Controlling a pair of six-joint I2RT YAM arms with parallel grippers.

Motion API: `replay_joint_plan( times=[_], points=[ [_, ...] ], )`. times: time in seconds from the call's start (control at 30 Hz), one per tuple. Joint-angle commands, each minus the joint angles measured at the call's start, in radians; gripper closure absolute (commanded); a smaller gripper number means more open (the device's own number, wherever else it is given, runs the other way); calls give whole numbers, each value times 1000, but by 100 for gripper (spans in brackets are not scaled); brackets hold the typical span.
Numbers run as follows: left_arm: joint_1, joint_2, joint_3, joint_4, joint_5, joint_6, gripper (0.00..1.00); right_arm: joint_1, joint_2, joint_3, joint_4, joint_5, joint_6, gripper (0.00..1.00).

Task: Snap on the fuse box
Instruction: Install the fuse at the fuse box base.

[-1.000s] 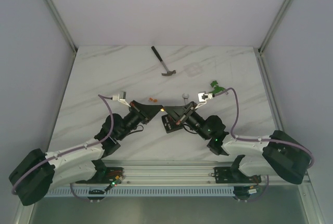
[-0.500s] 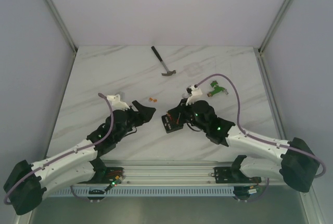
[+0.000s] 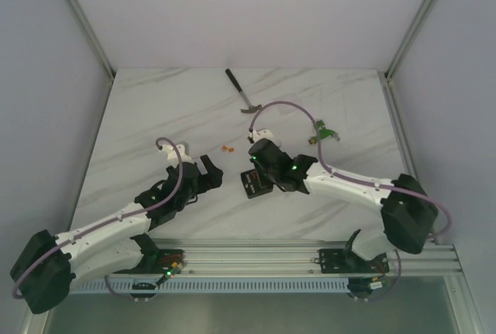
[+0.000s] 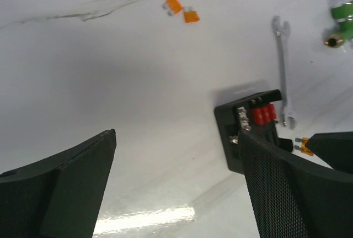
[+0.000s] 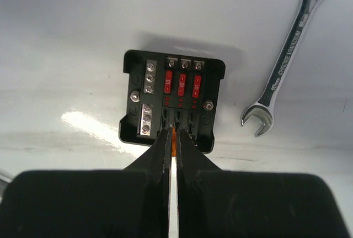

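The fuse box (image 5: 174, 100), a small black squarish case lying open side up, sits on the white marbled desk (image 3: 155, 109) near its middle, toward the near edge and between the two arms. In the right wrist view it holds three red fuses side by side in its far half and a column of silver screw terminals along its left side. The right hand (image 5: 174, 138) hangs directly over the near edge of the box, its two fingers clenched on an orange fuse (image 5: 174, 136) that shows only as a thin sliver between the tips, right at the row of slots on that side. A silver wrench (image 5: 289, 56) lies on the desk just beside the box on its right, tilted, not touching it. The left hand (image 4: 176, 138) is released, its fingers spread wide, and sits low over bare desk to the left of the box, apart from it. Farther out, two loose orange fuses (image 4: 182, 9) lie close together beyond the left hand, a green connector (image 3: 322, 131) rests toward the right side, and a hammer (image 3: 244, 94) lies near the back of the desk.
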Motion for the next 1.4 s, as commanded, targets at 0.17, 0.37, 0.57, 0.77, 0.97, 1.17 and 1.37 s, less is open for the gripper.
replay_joint_plan(
  times=[0.17,0.37,0.57,0.77,0.97,1.17,1.37],
  points=[
    [85,81,28,-79,3,-23,0,49,164,126,-138,68,-67,100],
    [124,118,27,-83,44,-36,0,66,237,177,-168,72,-74,100],
    [145,119,23,-82,61,-37,0,76,283,203,-167,75,-74,100],
    [153,124,24,-81,73,-39,0,80,309,219,-174,89,-74,100],
    [156,134,27,-82,84,-43,0,82,313,213,-179,111,-54,100],
    [158,144,29,-82,96,-50,0,83,307,214,-177,130,-42,100],
    [158,144,29,-81,102,-51,0,84,307,220,-175,129,-42,100]
  ],
)
